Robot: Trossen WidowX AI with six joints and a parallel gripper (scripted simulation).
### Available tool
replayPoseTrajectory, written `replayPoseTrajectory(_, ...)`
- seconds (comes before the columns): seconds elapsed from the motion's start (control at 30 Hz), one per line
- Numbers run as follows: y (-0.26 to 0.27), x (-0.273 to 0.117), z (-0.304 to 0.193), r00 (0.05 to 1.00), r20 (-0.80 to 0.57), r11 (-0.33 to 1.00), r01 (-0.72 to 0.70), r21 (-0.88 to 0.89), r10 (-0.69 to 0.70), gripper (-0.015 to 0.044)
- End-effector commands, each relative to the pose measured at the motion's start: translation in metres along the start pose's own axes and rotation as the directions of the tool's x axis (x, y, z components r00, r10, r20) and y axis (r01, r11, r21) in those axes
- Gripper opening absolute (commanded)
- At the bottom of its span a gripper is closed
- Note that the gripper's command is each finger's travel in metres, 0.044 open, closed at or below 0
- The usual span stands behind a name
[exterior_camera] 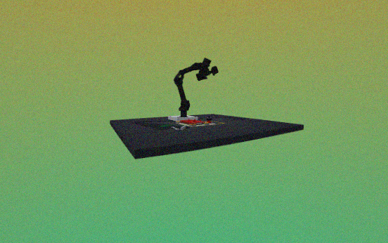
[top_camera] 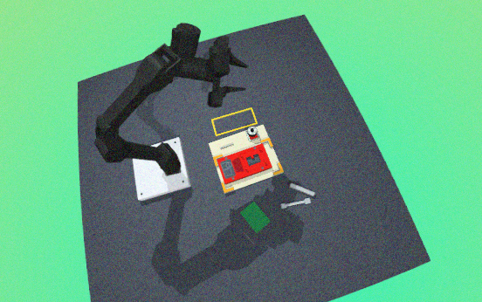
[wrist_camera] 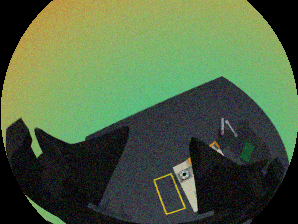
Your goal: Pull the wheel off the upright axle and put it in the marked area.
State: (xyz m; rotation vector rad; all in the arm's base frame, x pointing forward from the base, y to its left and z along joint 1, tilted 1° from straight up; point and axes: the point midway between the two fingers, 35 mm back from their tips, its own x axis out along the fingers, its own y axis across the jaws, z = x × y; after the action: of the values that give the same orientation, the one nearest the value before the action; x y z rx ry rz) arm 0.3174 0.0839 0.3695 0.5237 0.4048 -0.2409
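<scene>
The wheel [top_camera: 251,131] [wrist_camera: 184,174] is a small white and black round piece, seated on its upright axle at a corner of the cream board [top_camera: 213,148] [wrist_camera: 191,196]. The marked area is a yellow outline [top_camera: 231,113] [wrist_camera: 160,196] on the table beside that corner, with nothing inside it. My gripper [top_camera: 246,78] [wrist_camera: 160,136] is open, with nothing between its fingers. It hangs high above the table, well apart from the wheel. In the exterior view the wheel is too small and dark to make out in detail.
A red panel [top_camera: 237,165] with grey parts lies on the board, with orange corner pieces around it. Two pale grey tools [top_camera: 302,190] [top_camera: 296,203] lie past the board. A green rectangle [top_camera: 255,216] [wrist_camera: 247,151] lies nearby. The arm stands on a white base plate [top_camera: 150,181].
</scene>
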Motion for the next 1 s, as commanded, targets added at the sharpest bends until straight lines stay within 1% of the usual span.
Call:
replayPoseTrajectory(0.0, -0.013, 0.04, -0.027, 0.985, -0.141, 0.99, 0.116, 0.079, -0.104, 0.03)
replayPoseTrajectory(0.2, -0.033, 0.074, -0.057, 0.935, -0.284, 0.954, 0.261, 0.15, -0.211, 0.03)
replayPoseTrajectory(0.27, -0.04, 0.086, -0.07, 0.905, -0.347, 0.928, 0.324, 0.185, -0.246, 0.03)
replayPoseTrajectory(0.37, -0.053, 0.104, -0.094, 0.835, -0.46, 0.861, 0.446, 0.244, -0.302, 0.03)
replayPoseTrajectory(0.53, -0.078, 0.127, -0.132, 0.677, -0.634, 0.682, 0.664, 0.307, -0.374, 0.03)
replayPoseTrajectory(0.7, -0.103, 0.14, -0.167, 0.487, -0.773, 0.427, 0.849, 0.31, -0.406, 0.03)
replayPoseTrajectory(0.77, -0.106, 0.141, -0.171, 0.46, -0.789, 0.389, 0.869, 0.306, -0.407, 0.03)
replayPoseTrajectory(0.97, -0.106, 0.141, -0.171, 0.46, -0.789, 0.389, 0.869, 0.306, -0.407, 0.03)
